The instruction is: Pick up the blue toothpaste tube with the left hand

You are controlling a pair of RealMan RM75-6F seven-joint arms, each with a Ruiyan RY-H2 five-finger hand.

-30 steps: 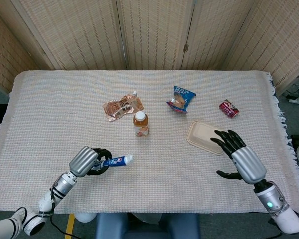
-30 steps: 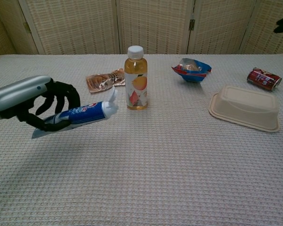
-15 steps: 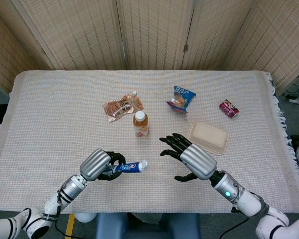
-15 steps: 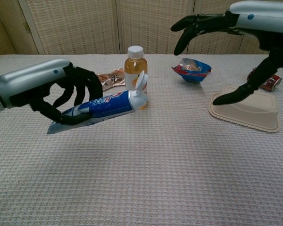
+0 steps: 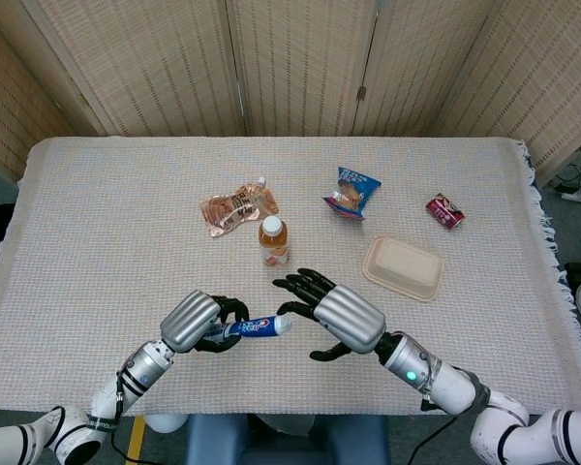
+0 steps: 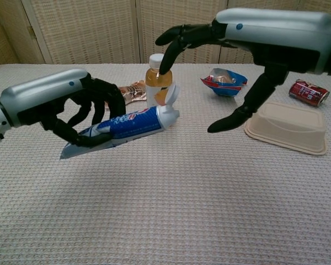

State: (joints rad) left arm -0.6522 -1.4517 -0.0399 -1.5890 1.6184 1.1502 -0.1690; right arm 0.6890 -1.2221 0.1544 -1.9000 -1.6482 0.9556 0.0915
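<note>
My left hand (image 5: 201, 323) (image 6: 71, 107) grips the blue toothpaste tube (image 5: 252, 328) (image 6: 127, 125) and holds it off the table, its white cap pointing right. The cap's flip lid stands up. My right hand (image 5: 327, 312) (image 6: 248, 49) hovers open just right of the cap, fingers spread, with its fingertips above the cap and its thumb lower down. It does not touch the tube.
An orange drink bottle (image 5: 273, 241) (image 6: 158, 83) stands just behind the tube. A brown pouch (image 5: 236, 207), a blue snack bag (image 5: 352, 192), a red can (image 5: 444, 211) and a beige lidded container (image 5: 403, 267) (image 6: 287, 126) lie on the woven tablecloth (image 5: 107, 213).
My left hand has lifted the tube and carried it right, toward the table's middle. My right hand has swung left from beside the beige container to just beside the tube's cap.
</note>
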